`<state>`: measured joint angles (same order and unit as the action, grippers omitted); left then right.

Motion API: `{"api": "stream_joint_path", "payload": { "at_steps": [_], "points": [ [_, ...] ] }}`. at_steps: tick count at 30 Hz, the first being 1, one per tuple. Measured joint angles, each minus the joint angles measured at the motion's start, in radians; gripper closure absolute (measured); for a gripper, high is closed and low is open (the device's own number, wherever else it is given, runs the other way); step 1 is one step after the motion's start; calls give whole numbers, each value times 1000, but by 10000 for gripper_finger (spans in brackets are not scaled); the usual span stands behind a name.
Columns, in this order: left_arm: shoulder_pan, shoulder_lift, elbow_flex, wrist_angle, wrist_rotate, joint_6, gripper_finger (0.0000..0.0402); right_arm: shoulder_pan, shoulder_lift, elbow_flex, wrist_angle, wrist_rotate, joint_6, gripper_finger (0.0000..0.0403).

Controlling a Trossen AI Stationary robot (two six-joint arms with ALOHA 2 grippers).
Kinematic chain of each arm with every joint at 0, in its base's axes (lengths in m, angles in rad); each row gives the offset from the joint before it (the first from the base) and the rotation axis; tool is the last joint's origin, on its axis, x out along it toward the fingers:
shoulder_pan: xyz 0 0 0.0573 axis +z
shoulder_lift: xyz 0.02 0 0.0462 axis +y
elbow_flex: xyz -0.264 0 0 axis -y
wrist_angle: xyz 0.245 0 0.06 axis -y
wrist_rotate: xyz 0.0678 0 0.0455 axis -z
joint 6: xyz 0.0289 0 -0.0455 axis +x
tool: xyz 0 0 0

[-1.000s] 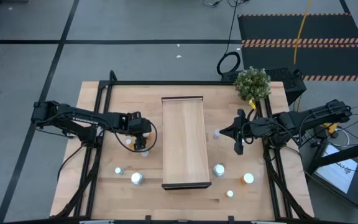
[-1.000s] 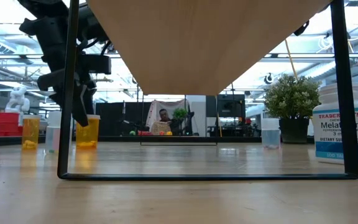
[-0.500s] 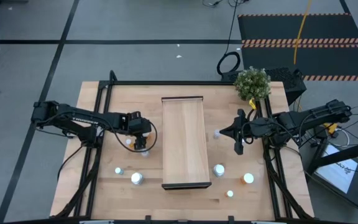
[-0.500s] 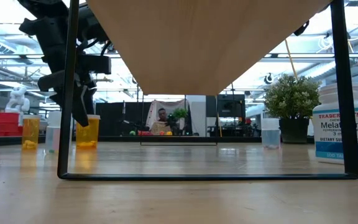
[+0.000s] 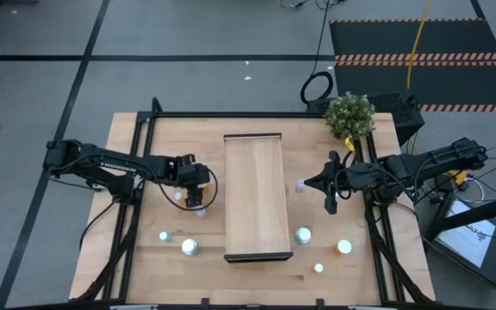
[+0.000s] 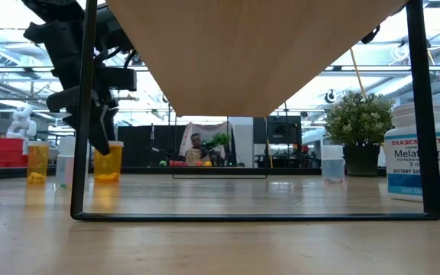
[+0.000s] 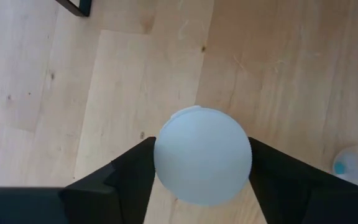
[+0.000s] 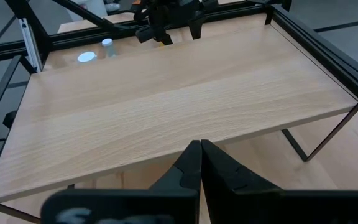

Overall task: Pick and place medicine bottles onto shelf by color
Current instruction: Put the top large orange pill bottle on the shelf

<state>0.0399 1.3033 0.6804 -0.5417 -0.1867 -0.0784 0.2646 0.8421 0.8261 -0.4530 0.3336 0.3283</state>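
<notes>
shelf (image 5: 252,196) bare mid-table, left gripper (image 7: 202,180) snug around a white-capped bottle (image 7: 202,155) left of it, right gripper (image 8: 200,163) pinched empty

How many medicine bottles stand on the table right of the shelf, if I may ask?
4 medicine bottles: one beside the right gripper, one by the shelf's front corner, an orange one right of that, one nearest the table's front edge. The right arm may hide more.

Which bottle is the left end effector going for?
The white-capped bottle directly between the left end effector's fingers, left of the shelf; the others stand clear.
</notes>
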Motion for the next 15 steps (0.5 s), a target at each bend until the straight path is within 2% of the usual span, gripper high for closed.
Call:
{"api": "stream_joint_path", "payload": {
  "at_steps": [5,15],
  "points": [
    [0,0,0,1,0,1,187,0,0,0,0,0,0,403],
    [0,-4,37,-10,0,21,177,0,0,0,0,0,-5,403]
  ]
}}
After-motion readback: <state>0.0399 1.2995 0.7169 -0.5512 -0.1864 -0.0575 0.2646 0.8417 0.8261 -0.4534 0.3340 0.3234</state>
